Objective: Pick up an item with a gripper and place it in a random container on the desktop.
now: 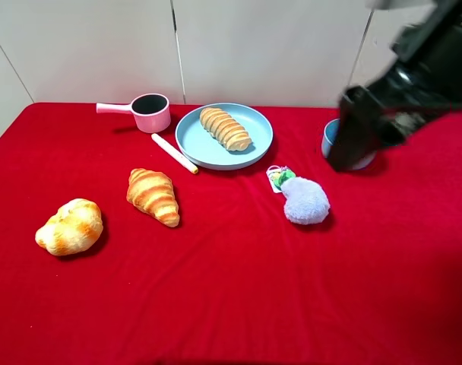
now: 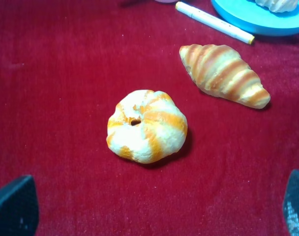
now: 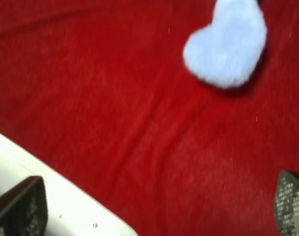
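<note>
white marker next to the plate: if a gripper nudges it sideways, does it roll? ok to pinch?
The white marker looks round and slim, lying flat on the red cloth, so a sideways nudge would probably roll it, though the fuzzy cloth may slow it. It looks rigid and smooth, so a pinch could slip. One end lies close to the light blue plate, which might stop a roll that way.

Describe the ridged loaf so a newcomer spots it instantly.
Find the wide light blue plate at the back of the red cloth, beside the pink pot. The loaf lies on it: straight, log-shaped, golden-brown with crosswise ridges, unlike the curved croissant and lumpy round bun nearer the front.
</note>
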You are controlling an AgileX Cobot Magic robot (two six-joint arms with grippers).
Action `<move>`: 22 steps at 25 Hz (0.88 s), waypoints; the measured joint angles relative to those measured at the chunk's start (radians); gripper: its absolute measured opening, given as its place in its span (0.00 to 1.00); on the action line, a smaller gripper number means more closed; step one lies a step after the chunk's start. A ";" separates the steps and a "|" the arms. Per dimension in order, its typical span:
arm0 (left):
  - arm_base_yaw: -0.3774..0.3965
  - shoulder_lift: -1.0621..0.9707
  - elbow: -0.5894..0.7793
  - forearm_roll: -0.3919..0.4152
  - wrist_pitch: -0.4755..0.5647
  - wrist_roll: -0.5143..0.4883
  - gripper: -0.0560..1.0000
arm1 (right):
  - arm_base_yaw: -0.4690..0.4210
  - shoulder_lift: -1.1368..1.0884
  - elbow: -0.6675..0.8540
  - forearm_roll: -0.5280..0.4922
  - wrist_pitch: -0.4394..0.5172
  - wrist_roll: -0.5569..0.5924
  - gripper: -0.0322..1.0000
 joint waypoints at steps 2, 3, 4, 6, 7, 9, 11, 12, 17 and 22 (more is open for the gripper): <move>0.000 0.000 0.000 0.000 0.000 0.000 1.00 | 0.000 -0.061 0.052 0.000 0.000 0.002 0.70; 0.000 0.000 0.000 0.000 0.000 0.000 1.00 | 0.000 -0.096 0.073 0.000 0.000 0.003 0.70; 0.000 0.000 0.000 0.000 0.000 0.000 1.00 | 0.000 -0.128 0.096 0.000 0.001 0.005 0.70; 0.000 0.000 0.000 0.000 0.000 0.000 1.00 | 0.000 -0.191 0.136 0.000 0.001 0.005 0.70; 0.000 0.000 0.000 0.000 0.000 0.000 1.00 | 0.000 -0.228 0.151 0.000 0.001 0.005 0.70; 0.000 0.000 0.000 0.000 0.000 0.000 1.00 | 0.000 -0.297 0.178 0.000 0.002 0.005 0.70; 0.000 0.000 0.000 0.000 0.000 0.000 1.00 | 0.000 -0.374 0.193 0.000 0.003 0.011 0.70; 0.000 0.000 0.000 0.000 0.000 0.000 1.00 | 0.000 -0.406 0.199 0.000 0.003 0.020 0.70; 0.000 0.000 0.000 0.000 0.000 0.000 1.00 | -0.002 -0.584 0.227 0.001 0.003 0.031 0.70; 0.000 0.000 0.000 0.000 0.000 0.000 1.00 | -0.112 -0.758 0.293 0.015 0.003 0.031 0.70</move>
